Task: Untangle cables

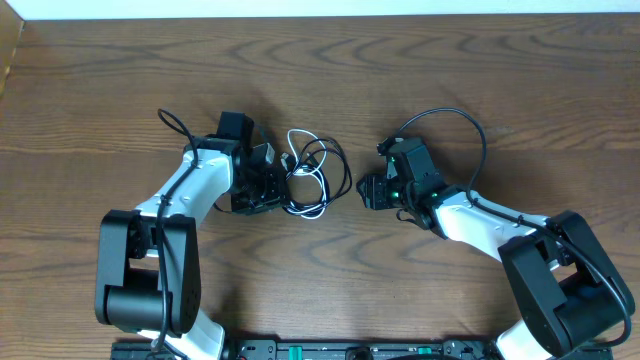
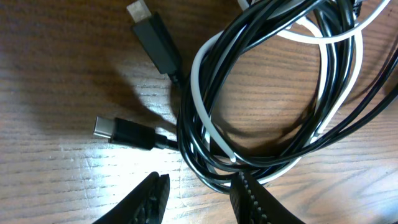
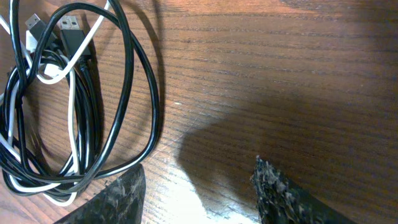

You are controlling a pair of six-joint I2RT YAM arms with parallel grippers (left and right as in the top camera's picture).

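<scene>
At centre, tangled thin black and white cables [image 1: 312,175] are flanked for separation by left gripper [image 2: 199,186], nine o'clock, and right gripper [image 3: 199,174], three o'clock, both parted, empty.

Left wrist view: the cables [image 2: 193,149] ran past the top and right edges, and the bottom edge cropped my left gripper [image 2: 199,182]. Right wrist view: the left edge cropped the cables, and the bottom edge cropped my right gripper [image 3: 198,168].
</scene>
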